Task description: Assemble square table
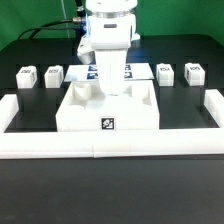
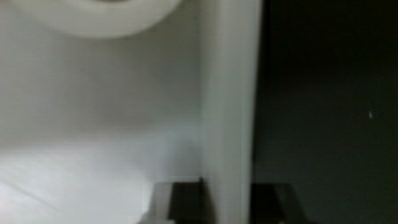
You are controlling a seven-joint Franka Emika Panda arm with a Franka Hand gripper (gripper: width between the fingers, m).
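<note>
A white two-finger gripper (image 1: 108,88) reaches down onto the far side of a large white square tabletop with raised edges at mid-table. Its jaws pinch a thin white edge of the tabletop. Four small white tagged leg blocks (image 1: 52,74) stand behind, two toward each side.

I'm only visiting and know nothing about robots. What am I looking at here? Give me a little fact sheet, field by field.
gripper: shut, apparently on a thin upright white edge of the tabletop, at its far side
tag: on the tabletop's near edge
leg blocks: four, loose; two on the exterior view's left, two on its right
marker board: flat on the table behind the arm
border rail: along the front and both sides
progress: no leg fitted yet
</note>
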